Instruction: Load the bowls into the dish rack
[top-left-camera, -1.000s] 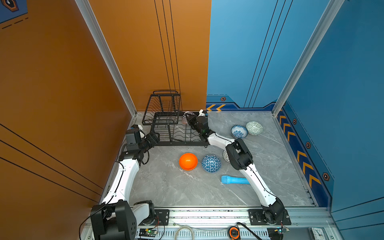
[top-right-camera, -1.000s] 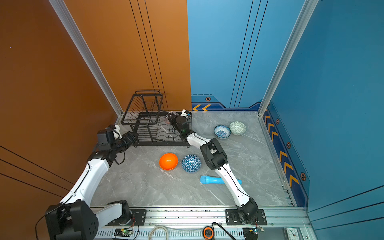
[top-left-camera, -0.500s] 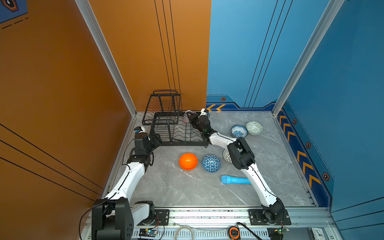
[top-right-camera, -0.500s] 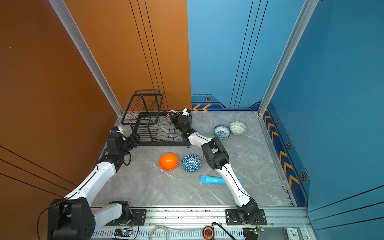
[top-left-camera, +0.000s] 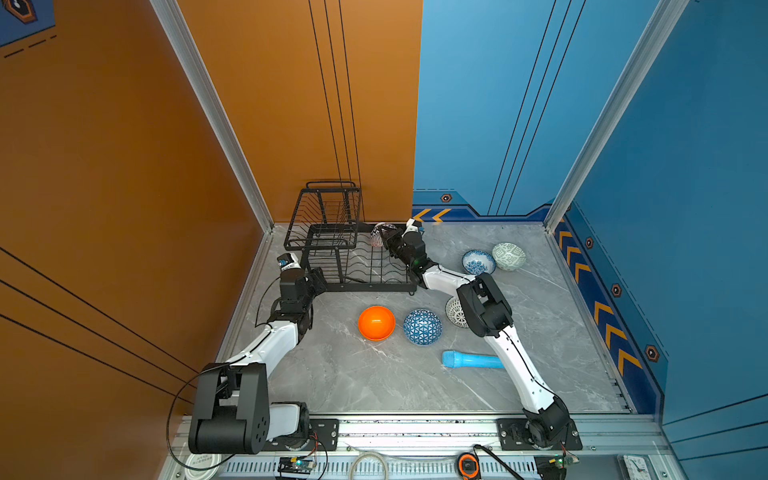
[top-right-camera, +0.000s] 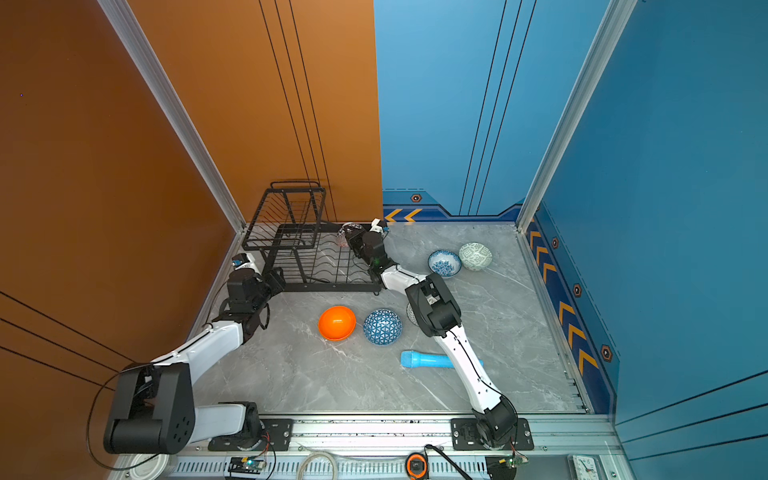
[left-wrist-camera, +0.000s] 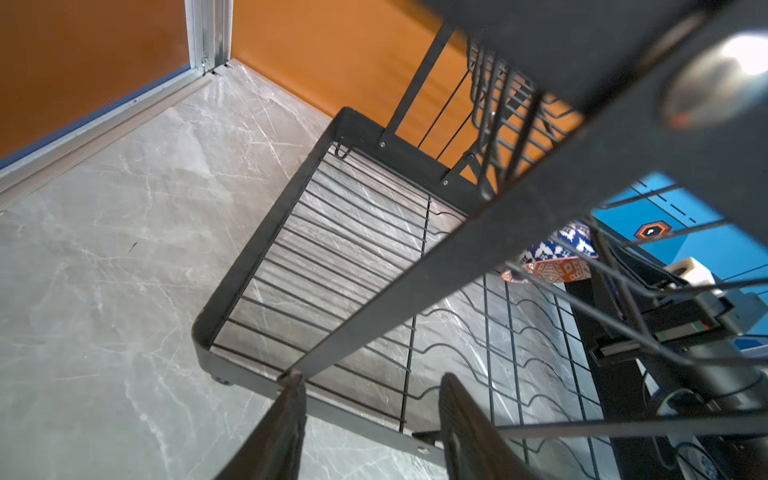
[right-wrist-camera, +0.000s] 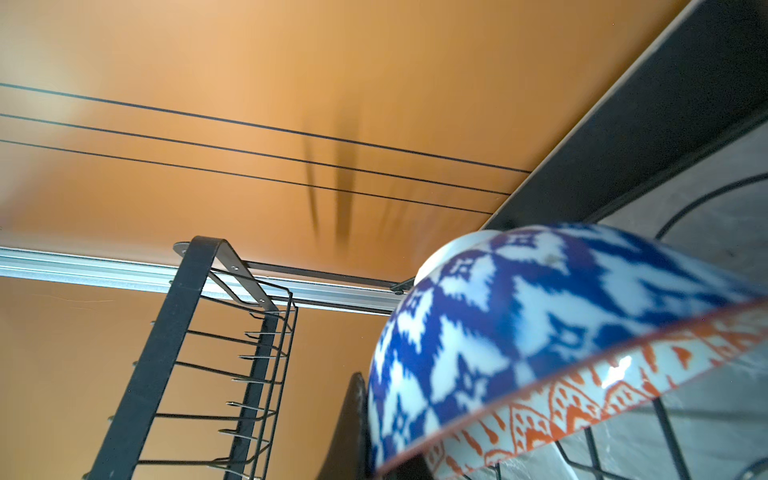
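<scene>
I am seeing the orange bowl (top-left-camera: 376, 323) lying before the dish rack (top-left-camera: 374, 286); the left gripper (top-left-camera: 318, 280) is standing parted at its near-left corner; the right gripper (top-left-camera: 390, 241) is clamping the patterned bowl (right-wrist-camera: 540, 332) at its far-right corner.

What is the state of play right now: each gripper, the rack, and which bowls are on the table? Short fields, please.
right gripper: shut on the blue-white diamond bowl, at the far right end of the dish rack's lower tray
left gripper: jaws apart at the rack's near left corner; contact unclear
bowls on the table: plain orange bowl, blue triangle bowl, white dotted bowl (partly behind the right arm), white-blue floral bowl, pale green bowl
other: light blue cylinder lying on the table
</scene>
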